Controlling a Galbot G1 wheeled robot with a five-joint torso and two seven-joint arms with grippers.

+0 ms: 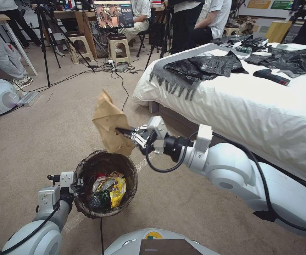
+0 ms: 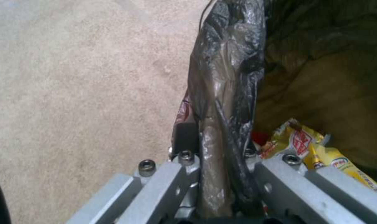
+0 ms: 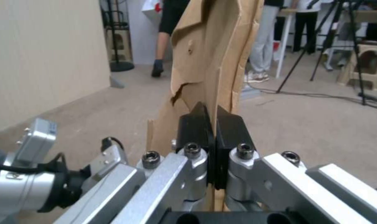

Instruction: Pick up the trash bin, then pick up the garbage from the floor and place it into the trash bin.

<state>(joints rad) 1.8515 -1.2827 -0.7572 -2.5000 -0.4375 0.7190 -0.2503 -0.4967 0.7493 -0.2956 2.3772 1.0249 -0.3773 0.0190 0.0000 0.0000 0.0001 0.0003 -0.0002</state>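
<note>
Garbage was going in: the right gripper (image 1: 121, 131) pinched the brown paper bag (image 1: 108, 122) just above the far rim of the trash bin (image 1: 85, 209), whose left rim the left gripper (image 1: 77, 184) clamped. Next, I judged: lower, then release.

A beige carpeted floor (image 1: 46, 138) is spreading beneath everything. Right of it, a white bed (image 1: 252, 106) is carrying a grey fringed throw (image 1: 176, 72), flat black plastic bags (image 1: 206, 65) and a dark power tool (image 1: 271, 77).
</note>
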